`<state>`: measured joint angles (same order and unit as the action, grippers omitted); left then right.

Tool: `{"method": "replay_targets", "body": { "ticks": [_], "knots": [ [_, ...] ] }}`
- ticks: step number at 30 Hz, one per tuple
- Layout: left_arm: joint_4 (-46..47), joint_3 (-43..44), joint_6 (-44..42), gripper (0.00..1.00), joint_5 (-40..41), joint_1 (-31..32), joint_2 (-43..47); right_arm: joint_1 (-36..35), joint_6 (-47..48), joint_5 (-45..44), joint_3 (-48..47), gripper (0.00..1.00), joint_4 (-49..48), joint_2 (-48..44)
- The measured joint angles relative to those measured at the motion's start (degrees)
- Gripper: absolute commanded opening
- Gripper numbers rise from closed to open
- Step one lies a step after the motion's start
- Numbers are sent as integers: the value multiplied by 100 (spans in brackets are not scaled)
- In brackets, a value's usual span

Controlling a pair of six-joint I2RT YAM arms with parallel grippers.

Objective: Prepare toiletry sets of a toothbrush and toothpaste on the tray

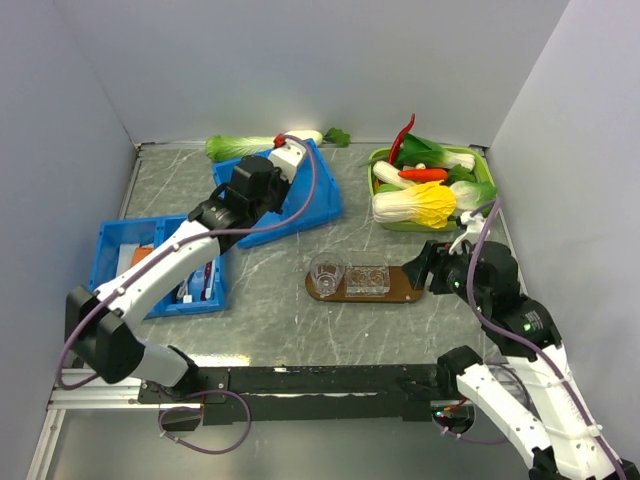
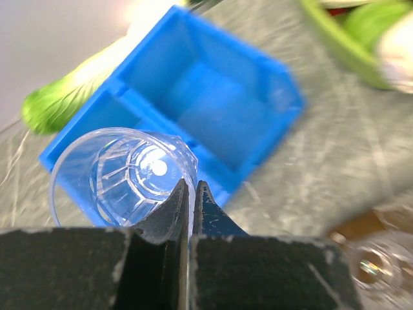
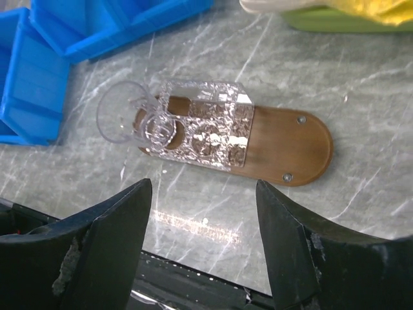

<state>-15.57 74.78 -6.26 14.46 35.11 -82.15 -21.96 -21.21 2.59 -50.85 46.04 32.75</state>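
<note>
- The left gripper (image 2: pixel 191 188) is closed tight on the thin wall of the held cup (image 2: pixel 119 177) and pinches only one spot near the rim. I judge that such a small bite may let the cup turn or slip out on the way to the tray
- This cup is up over the far blue bin (image 2: pixel 206 106), well apart from the tray (image 1: pixel 400 292)
- The right gripper (image 3: pixel 203 226) is wide open with nothing in it, and it hovers up by the right end of the tray. If the left arm brings the cup there, the two arms could meet
- On the tray a round cup (image 3: pixel 122 116) stands at the left end, with a clear faceted piece (image 3: pixel 206 129) right beside it. They look light, so a careless placing could knock them over
- The held cup has its mouth toward the wrist camera and its bottom points away to the bin. I cannot tell whether it is upright
- The long axis of the tray runs left to right across the desk (image 1: pixel 260 320), and only its right end is bare
</note>
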Motion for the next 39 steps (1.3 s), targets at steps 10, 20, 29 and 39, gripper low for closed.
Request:
{"method": "replay_targets", "body": {
  "ticks": [10,20,29,39],
  "knots": [
    [-168,-313,-68,1,-1891,713,916,0,319,337,-1233,72,39,916],
    [-109,-682,153,1,-4227,1211,1115,-262,269,1233,-2092,65,-61,2026],
    [-105,-769,262,1,-4618,1657,901,-1515,-39,702,-2083,61,-232,2446],
    [-59,-793,264,1,-4599,1788,872,-1849,-203,-179,-2072,59,-223,2529]
  ]
}}
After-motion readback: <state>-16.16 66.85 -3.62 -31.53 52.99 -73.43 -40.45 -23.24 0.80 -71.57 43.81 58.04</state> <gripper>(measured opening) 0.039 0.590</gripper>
